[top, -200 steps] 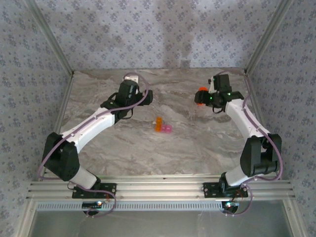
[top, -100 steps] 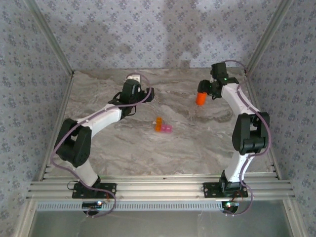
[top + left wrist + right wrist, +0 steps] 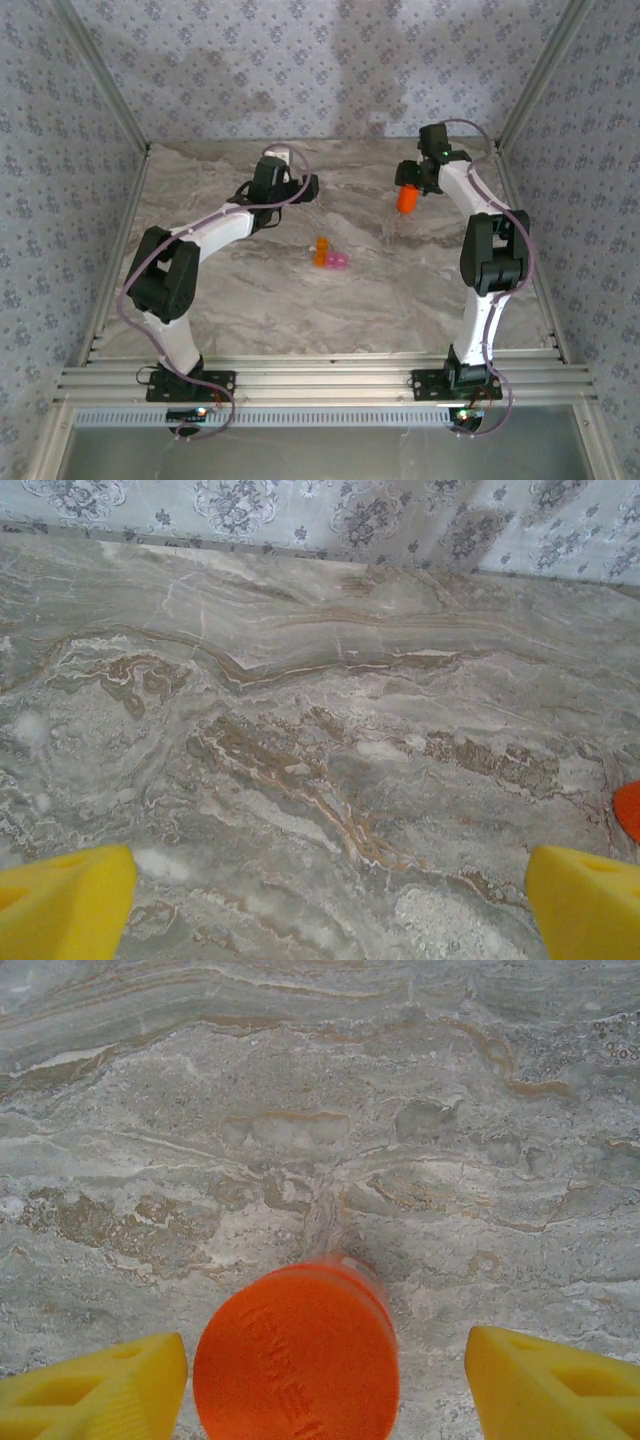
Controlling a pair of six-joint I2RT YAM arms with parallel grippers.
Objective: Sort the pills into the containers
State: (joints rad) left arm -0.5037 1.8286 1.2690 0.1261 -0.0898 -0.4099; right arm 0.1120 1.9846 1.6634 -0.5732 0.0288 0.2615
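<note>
Both arms [image 3: 220,228] have swung their elbows inward, the right end effector [image 3: 326,1365] open loosely around the orange bottle [image 3: 295,1360], the left end effector [image 3: 330,880] wide above the bench [image 3: 320,700].

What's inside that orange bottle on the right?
From above, the orange bottle shows a solid closed top. Anything inside is covered, so I cannot tell.
</note>
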